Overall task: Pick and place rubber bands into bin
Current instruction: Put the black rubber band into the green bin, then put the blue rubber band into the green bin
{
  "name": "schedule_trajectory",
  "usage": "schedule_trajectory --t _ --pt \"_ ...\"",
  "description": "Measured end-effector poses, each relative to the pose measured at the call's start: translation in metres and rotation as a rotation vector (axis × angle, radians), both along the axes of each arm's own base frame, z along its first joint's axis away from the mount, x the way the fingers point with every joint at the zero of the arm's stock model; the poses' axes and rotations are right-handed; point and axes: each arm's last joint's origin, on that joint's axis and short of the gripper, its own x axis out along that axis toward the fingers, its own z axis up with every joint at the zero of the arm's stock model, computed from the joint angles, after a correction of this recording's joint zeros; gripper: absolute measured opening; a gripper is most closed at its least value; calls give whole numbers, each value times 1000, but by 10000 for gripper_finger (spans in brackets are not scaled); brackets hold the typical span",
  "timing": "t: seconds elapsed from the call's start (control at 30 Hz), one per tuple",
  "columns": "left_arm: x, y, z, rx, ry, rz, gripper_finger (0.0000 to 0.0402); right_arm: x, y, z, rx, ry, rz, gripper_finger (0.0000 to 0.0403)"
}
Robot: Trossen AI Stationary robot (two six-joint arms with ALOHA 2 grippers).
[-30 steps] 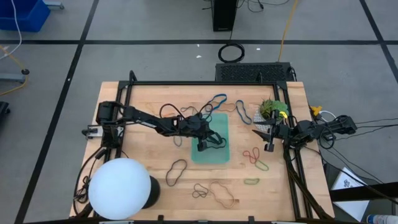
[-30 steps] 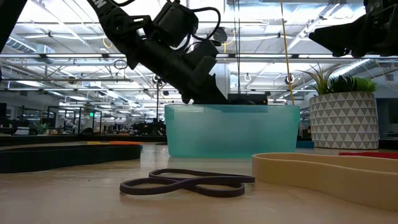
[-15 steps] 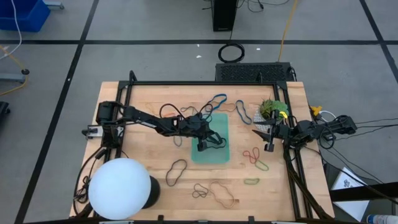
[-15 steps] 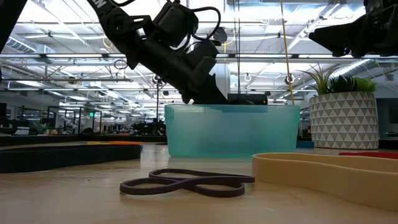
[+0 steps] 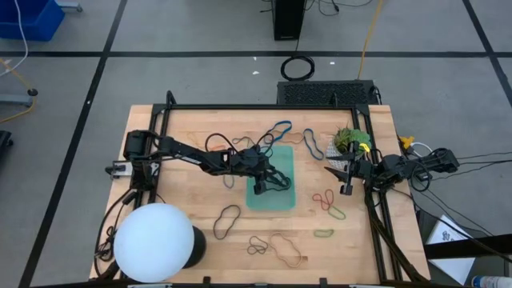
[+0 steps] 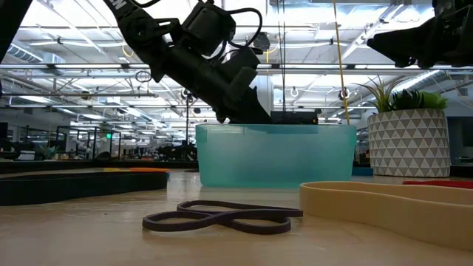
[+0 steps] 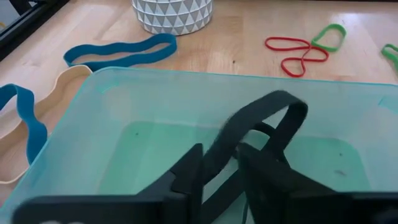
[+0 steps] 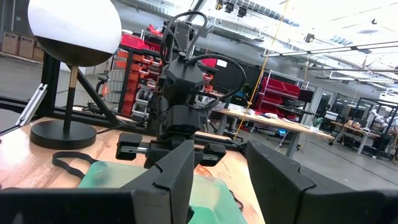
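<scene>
My left gripper (image 5: 260,188) reaches from the table's left into the teal bin (image 5: 272,202), opening around a black rubber band (image 7: 283,109). The bin stands on the table's middle, and the low view shows its near wall (image 6: 273,155). Loose rubber bands lie flat on the wood around it: blue (image 5: 280,128), black (image 5: 228,220), red (image 5: 322,198), green (image 5: 324,234) and tan (image 5: 286,248). My right gripper (image 5: 346,180) waits open at the table's right edge, with nothing between its fingers (image 8: 180,168). My left gripper's two fingers are parting around the black band at a stretch (image 7: 219,146) where the strap runs back between them. The fingers slant down from the table's left side. Beyond the fingertips the band arches up in a loop (image 7: 292,112) over the bin's floor.
A lamp with a white globe (image 5: 154,242) stands at the near left corner. A white patterned plant pot (image 5: 348,140) sits at the far right. A black band (image 6: 222,216) and a tan band (image 6: 392,207) lie near the table's front. A black frame rims the table.
</scene>
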Motion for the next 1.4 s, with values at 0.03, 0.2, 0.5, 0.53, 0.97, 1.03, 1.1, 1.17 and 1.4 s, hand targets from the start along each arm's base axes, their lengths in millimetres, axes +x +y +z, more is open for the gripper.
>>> schedule_trajectory --t 0.03,0.2,0.5,0.53,0.97,1.03,1.1,1.17,1.4 --pt "0 0 0 1 0 0 124 0 0 0 0 0 0 141" --pt "0 0 1 42 5 -25 166 0 0 0 0 0 0 141" --pt "-27 -1 45 59 73 -41 188 0 0 0 -3 5 -1 141" --pt "-31 -1 51 47 77 -33 189 0 0 0 -3 5 -2 141" --pt "-83 -21 105 -164 145 -44 189 0 0 -1 -9 8 -3 141" --pt "-85 -27 108 -192 139 -76 189 0 0 -1 -9 8 -3 141" --pt "-86 -33 107 -216 150 -101 189 0 0 -1 -8 8 -3 141" --pt "-86 -37 106 -222 162 -122 189 0 0 -1 -9 8 -3 141" --pt "-95 -44 96 -100 287 -8 189 0 0 -1 -9 8 -2 141"
